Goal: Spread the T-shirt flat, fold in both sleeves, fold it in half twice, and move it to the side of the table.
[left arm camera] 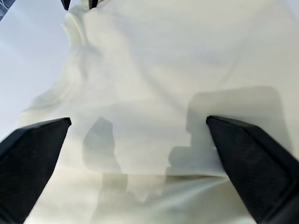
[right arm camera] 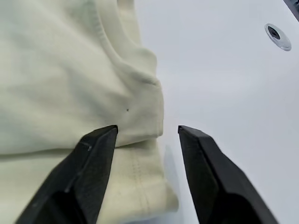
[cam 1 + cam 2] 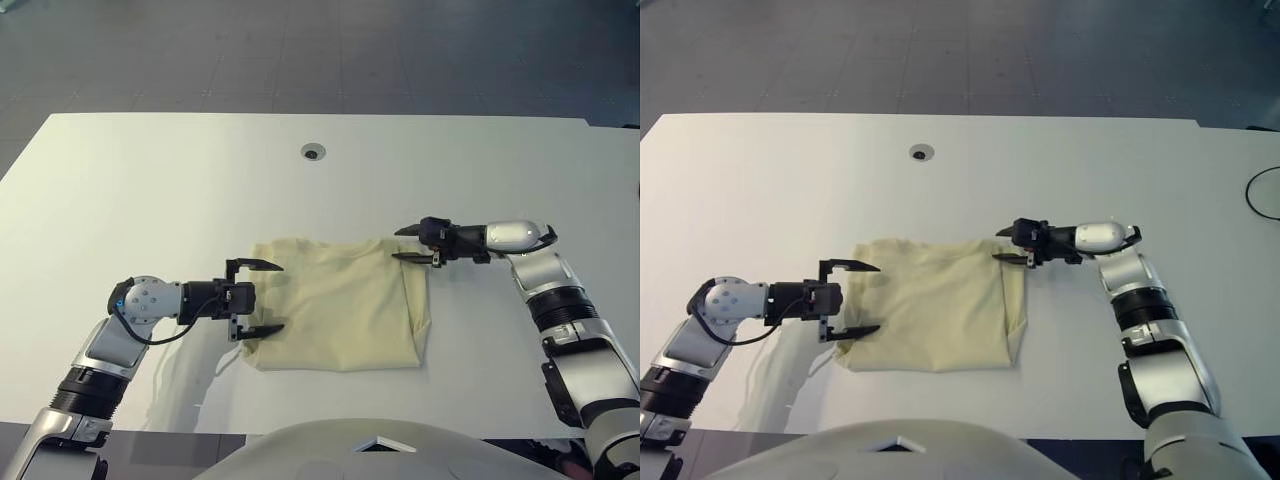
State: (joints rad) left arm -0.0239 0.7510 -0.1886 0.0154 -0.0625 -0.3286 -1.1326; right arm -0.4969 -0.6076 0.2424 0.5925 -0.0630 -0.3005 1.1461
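— One T-shirt [image 3: 340,305], folded to a rough rectangle?
— Yes, pale yellow soft cloth, lightly wrinkled, with a stitched hem at its edge. It lies at the front middle of the table [image 3: 150,180].
— And the arms?
— At its left edge the left gripper [image 3: 280,297] has its black fingers spread wide, holding nothing. At the far right corner the right gripper [image 3: 397,245] is parted too.
— The table?
— Smooth and white, with a small round hole [image 3: 313,152] far back.

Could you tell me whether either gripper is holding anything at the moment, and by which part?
Nothing is held: the left gripper and right gripper are both open at the T-shirt's edges.
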